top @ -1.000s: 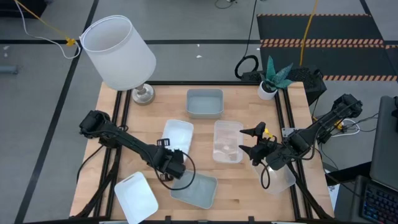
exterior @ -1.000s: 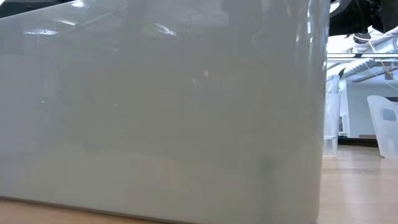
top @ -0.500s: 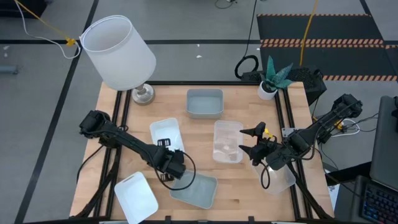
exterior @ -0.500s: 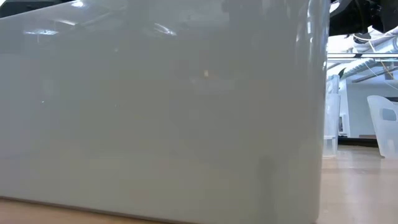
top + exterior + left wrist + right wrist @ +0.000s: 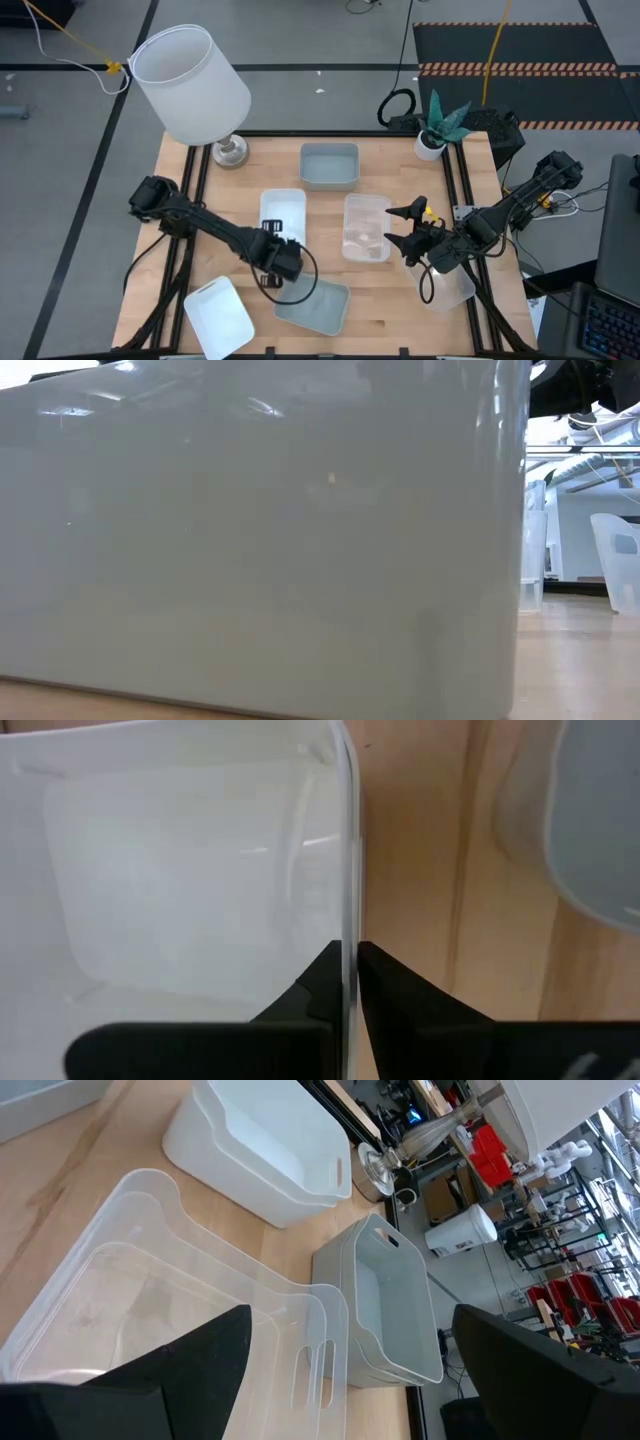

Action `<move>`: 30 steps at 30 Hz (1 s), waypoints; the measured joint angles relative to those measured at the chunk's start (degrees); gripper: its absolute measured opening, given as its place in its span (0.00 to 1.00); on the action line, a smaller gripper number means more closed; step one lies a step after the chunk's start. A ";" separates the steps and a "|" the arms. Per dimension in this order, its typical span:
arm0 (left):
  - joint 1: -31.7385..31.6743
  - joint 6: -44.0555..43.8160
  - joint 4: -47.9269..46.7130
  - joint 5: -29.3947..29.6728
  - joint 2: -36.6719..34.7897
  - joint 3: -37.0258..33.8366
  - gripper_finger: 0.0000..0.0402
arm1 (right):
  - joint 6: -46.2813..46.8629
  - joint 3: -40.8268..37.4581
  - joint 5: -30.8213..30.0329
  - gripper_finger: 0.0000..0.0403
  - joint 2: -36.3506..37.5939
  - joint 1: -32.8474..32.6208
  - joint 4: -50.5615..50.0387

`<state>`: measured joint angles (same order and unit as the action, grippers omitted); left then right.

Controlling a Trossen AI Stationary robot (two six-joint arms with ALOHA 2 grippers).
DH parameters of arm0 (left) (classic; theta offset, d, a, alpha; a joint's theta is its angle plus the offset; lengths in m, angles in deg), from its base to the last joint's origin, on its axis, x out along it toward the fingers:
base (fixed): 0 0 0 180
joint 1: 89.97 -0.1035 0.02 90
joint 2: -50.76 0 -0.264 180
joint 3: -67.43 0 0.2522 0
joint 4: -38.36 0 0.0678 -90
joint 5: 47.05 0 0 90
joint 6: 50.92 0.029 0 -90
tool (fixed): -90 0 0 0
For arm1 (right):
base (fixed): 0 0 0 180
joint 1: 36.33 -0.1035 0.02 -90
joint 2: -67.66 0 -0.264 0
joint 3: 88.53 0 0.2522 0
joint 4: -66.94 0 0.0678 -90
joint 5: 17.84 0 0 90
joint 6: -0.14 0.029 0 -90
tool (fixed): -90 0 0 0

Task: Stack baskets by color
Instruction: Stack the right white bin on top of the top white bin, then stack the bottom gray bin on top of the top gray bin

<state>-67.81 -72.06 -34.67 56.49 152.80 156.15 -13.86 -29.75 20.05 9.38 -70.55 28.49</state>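
Observation:
My left gripper [image 5: 272, 252] is shut on a white basket [image 5: 283, 214] at mid-table, at the basket's near end. Just near it lies a grey-blue basket [image 5: 313, 306], and a second white basket [image 5: 219, 316] sits at the near left. Another grey-blue basket [image 5: 329, 165] stands at the far middle. Clear baskets [image 5: 366, 226], nested, rest right of centre. To their right my right gripper [image 5: 408, 228] hovers open, with nothing between its fingers [image 5: 200, 1370]. My left gripper pinches the white basket's thin wall [image 5: 350, 935] at its rim, one finger [image 5: 315, 990] inside the basket and one outside. The fingers come from above, pointing steeply down. The basket sits upright, its opening up; whether it is lifted off the table I cannot tell.
A big white lampshade [image 5: 190, 85] on a metal foot stands at the far left, and a small potted plant [image 5: 432, 140] at the far right. One more clear basket [image 5: 452, 287] lies under my right arm. A grey-blue basket wall [image 5: 260, 540] fills the low view.
My left gripper has turned at the wrist and shifted slightly toward the table's right. The white basket has swung with it: its far end went left, then came back, and the basket now lies square to the table edges. My right arm kept still.

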 joint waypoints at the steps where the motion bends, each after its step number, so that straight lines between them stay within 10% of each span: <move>1: -0.18 0.28 0.00 0.00 0.00 0.00 0.08 | 0.00 0.00 0.00 0.84 0.00 0.00 0.00; 15: -1.41 1.71 -0.13 1.41 0.00 0.00 0.10 | 0.00 0.00 0.00 0.84 0.00 0.00 0.02; 30: -0.26 -1.03 -2.19 3.46 -0.04 5.05 0.51 | 0.04 0.00 0.00 0.84 -0.02 0.02 0.02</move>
<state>-68.07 -73.09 -36.86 59.96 152.75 161.20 -13.82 -29.75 20.05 9.36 -70.53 28.52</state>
